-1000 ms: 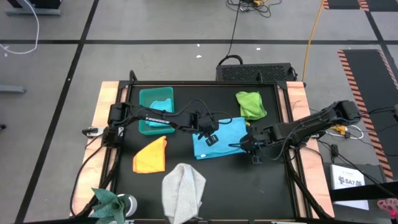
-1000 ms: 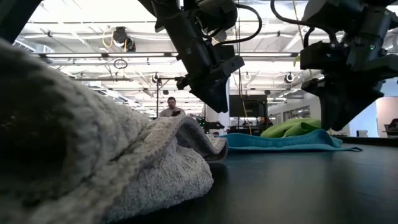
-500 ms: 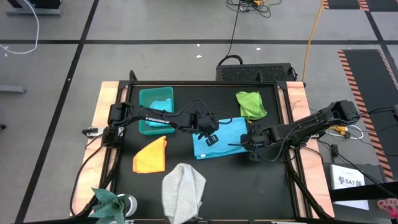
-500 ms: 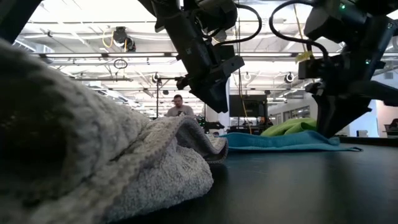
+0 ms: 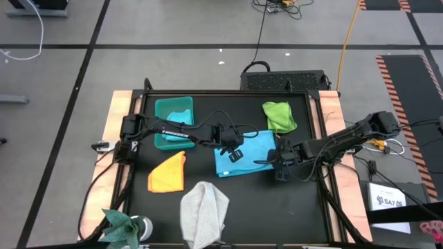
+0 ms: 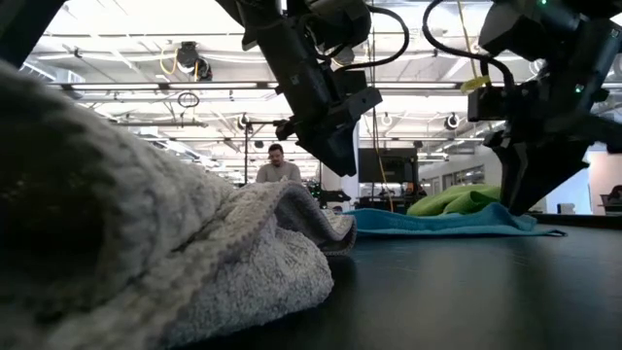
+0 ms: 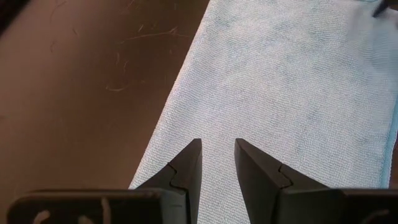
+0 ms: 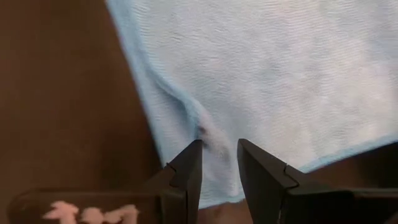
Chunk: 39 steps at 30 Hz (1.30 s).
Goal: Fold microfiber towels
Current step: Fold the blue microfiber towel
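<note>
Towel in light blue (image 5: 243, 153) lies flat at the table's (image 5: 311, 207) centre. We see the left gripper (image 5: 233, 153) above its nine o'clock side and the right gripper (image 5: 279, 163) at its four o'clock corner; both stand with fingers slightly parted, holding nothing. Orange-yellow towel (image 5: 168, 173) sits at eight o'clock, grey towel (image 5: 205, 213) at six, lime green towel (image 5: 279, 115) at one.

one towel (image 5: 243, 153) is spread at the table's (image 5: 304, 200) middle, flanked by the left gripper (image 5: 233, 153) and right gripper (image 5: 277, 166). a bin (image 5: 173, 122) is set behind-left, another towel (image 5: 279, 115) behind-right, two more towels (image 5: 168, 173) (image 5: 204, 211) in front.
</note>
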### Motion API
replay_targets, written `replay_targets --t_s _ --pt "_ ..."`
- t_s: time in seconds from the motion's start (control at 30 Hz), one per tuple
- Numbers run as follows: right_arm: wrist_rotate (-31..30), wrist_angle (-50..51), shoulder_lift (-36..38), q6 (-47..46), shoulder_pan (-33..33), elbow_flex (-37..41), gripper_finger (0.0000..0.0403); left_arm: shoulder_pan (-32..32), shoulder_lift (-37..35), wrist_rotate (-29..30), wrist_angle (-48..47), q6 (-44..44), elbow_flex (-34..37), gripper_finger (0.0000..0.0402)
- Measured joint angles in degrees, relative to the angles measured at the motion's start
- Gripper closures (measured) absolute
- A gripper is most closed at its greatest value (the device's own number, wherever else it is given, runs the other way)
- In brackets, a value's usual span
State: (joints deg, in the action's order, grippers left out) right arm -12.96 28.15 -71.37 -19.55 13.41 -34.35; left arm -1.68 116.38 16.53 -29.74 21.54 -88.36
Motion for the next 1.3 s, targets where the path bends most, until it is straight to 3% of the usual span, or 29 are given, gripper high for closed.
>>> replay_targets --t_s 0.2,1.3 --pt "2.6 -0.1 0.0 -0.8 0.1 -1.2 0.0307 0.0 0.0 0.0 0.0 0.2 0.0 0.0303" --pt "2.5 -5.7 0.0 -9.3 0.2 3.3 0.0313 0.0 0.0 0.0 0.0 1.0 0.0 0.0303"
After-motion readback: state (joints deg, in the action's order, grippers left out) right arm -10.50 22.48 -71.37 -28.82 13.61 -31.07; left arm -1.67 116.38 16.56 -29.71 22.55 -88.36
